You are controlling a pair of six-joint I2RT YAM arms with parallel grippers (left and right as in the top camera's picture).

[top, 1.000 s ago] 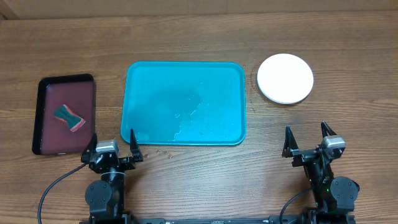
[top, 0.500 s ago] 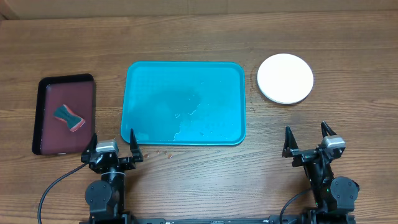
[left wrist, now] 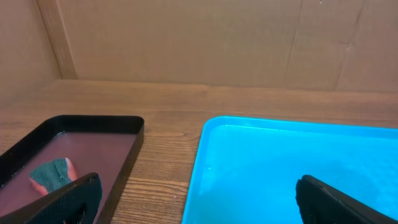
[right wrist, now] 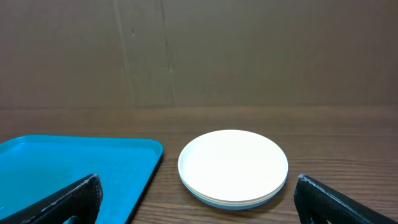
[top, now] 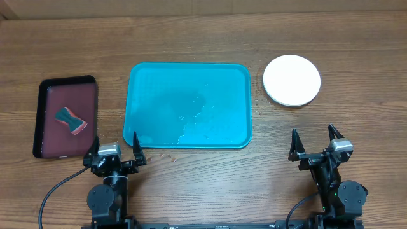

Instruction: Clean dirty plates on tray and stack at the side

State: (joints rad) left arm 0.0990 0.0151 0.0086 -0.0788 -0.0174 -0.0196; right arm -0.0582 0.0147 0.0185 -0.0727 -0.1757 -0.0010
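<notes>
Wood-grain table (top: pixel 356 38) ran up to a cardboard wall (right wrist: pixel 199 50) at the back; at the table's near edge the left gripper (top: pixel 116 138) stood with its fingers spread wide and nothing between them, its tips just short of the near left corner of the teal tray (top: pixel 191 64); the right gripper (top: pixel 312 133) mirrored it on the other side, splayed just as wide and just as empty, with bare wood under it.

Out from the left gripper, the teal tray lay in the middle of the table with no plate on it; its floor carried only pale wet patches toward the near side. Just off its near rim a few reddish crumbs (top: pixel 168 154) lay on the wood. Further left, well apart from the teal tray, a maroon tray (top: pixel 39 114) held a sponge (top: pixel 70 121), lying loose.

Out from the right gripper, the plates (top: pixel 292 80) sat stacked on the table, just beside the teal tray's far right corner and clear of its rim; the top one was white and looked clean; from the right wrist a paler, bluish edge showed beneath it, so there was more than one, though I could not count three.

To my eye the job looked done or all but done: plates off the tray and stacked at the side, sponge put down, both grippers free; whether the lower plates were clean I could not tell; at most the crumbs and the wet on the tray were left.
</notes>
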